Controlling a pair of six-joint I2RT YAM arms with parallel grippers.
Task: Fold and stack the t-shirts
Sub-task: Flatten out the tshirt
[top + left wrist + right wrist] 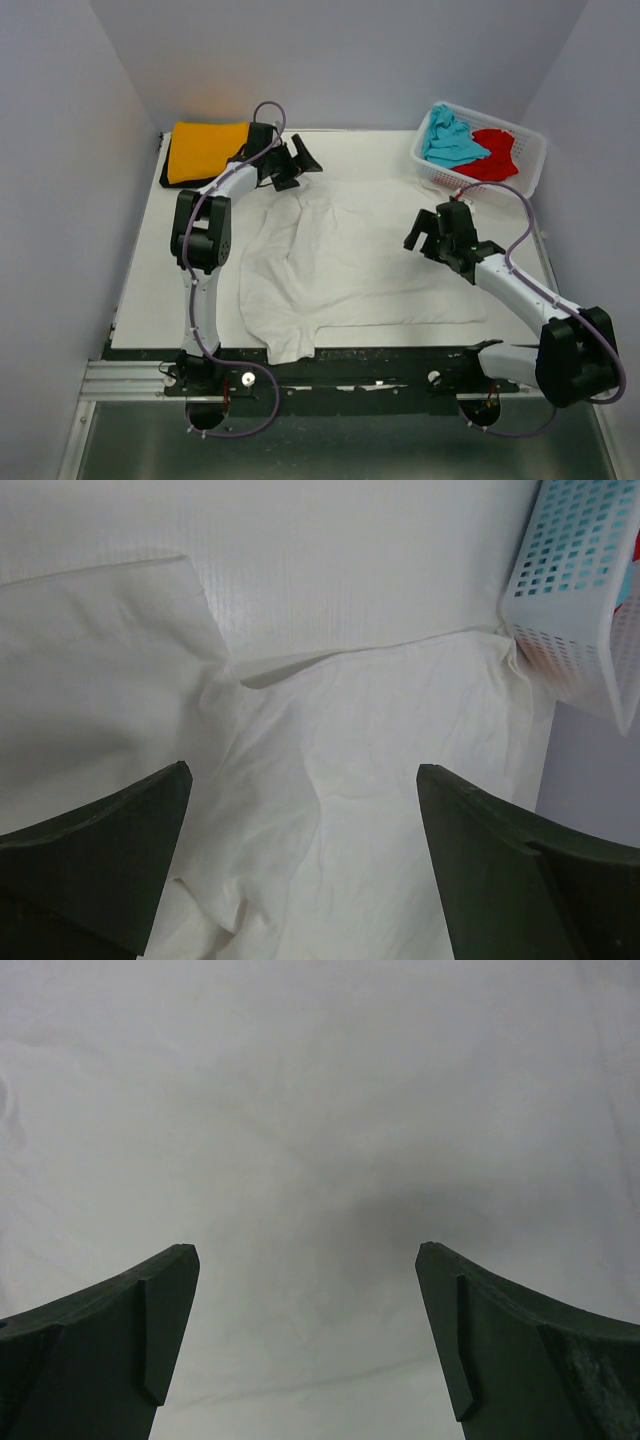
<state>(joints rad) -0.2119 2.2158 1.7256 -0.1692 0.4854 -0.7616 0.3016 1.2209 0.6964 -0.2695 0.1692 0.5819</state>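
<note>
No words, numbers or signs can be read in any view. The white t-shirt (350, 255) shows only plain cloth, and the basket (533, 160) shows only little holes.

Overhead view, softly and evenly lit from above: pale lavender walls (60, 200), with a warm orange tint on the back wall (225, 100) just above the orange-yellow t-shirt (205, 150). Shadows under the arms (205, 240) are short and faint. The white t-shirt (350, 260) barely stands out from the white table (140, 300); only grey creases mark it. The left wrist view is bright, nearly washed out at the top, and the dark fingers (100, 870) of the left gripper (305, 770) are soft-edged. The right wrist view is dimmer and grey, with a diffuse shadow on the white t-shirt between the blurred fingers of the right gripper (307, 1250).
</note>
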